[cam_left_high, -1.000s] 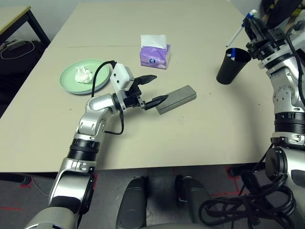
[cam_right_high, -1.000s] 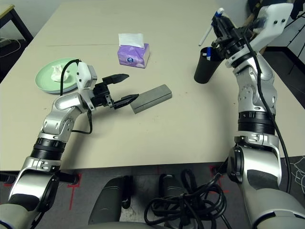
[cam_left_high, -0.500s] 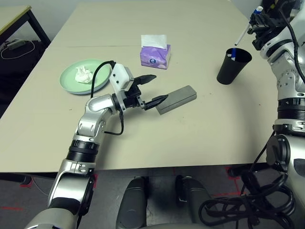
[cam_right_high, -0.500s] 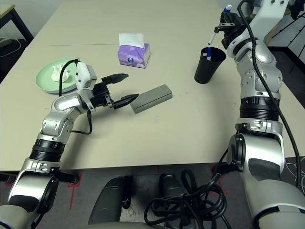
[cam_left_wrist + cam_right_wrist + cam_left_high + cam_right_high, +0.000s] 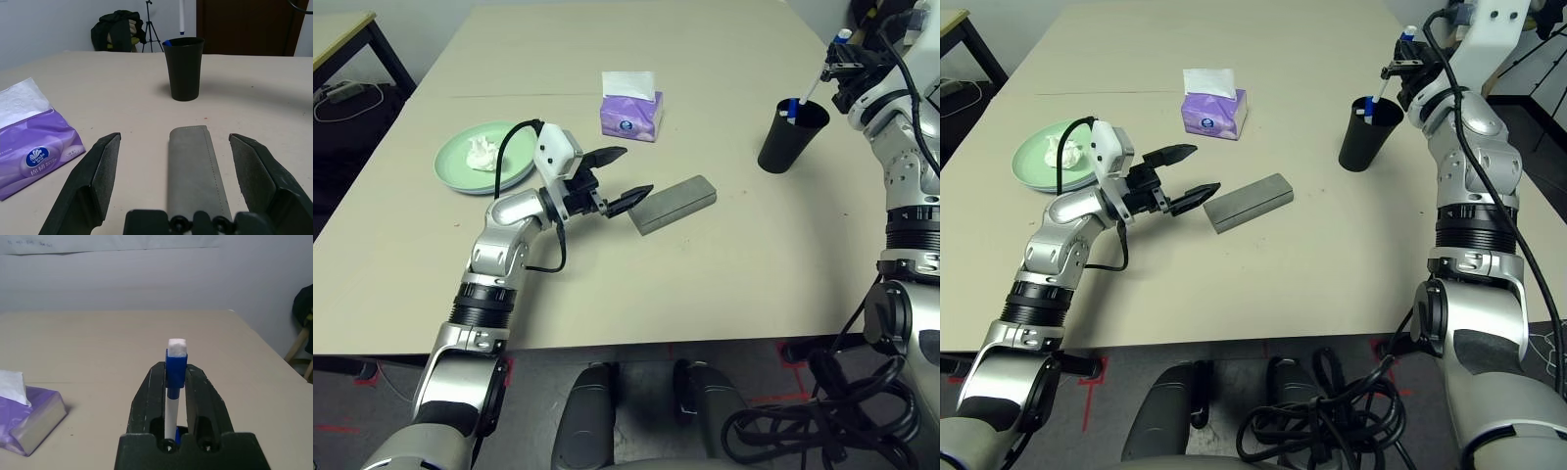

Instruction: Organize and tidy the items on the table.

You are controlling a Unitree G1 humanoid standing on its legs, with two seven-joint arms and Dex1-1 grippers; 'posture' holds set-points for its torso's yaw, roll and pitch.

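Fingers (image 5: 151, 396) of right arm clamped on pen (image 5: 172, 396); left fingers (image 5: 100, 171) apart astride glasses case (image 5: 193, 166), black cup (image 5: 183, 68) beyond

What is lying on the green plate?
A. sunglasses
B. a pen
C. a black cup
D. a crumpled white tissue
D: a crumpled white tissue wad lies on the pale-green plate, near the table's left side.

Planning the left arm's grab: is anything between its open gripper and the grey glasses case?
Nothing visible. The left gripper is open, a finger on either side of the near end of the grey glasses case; the tissue box lies off to the side.
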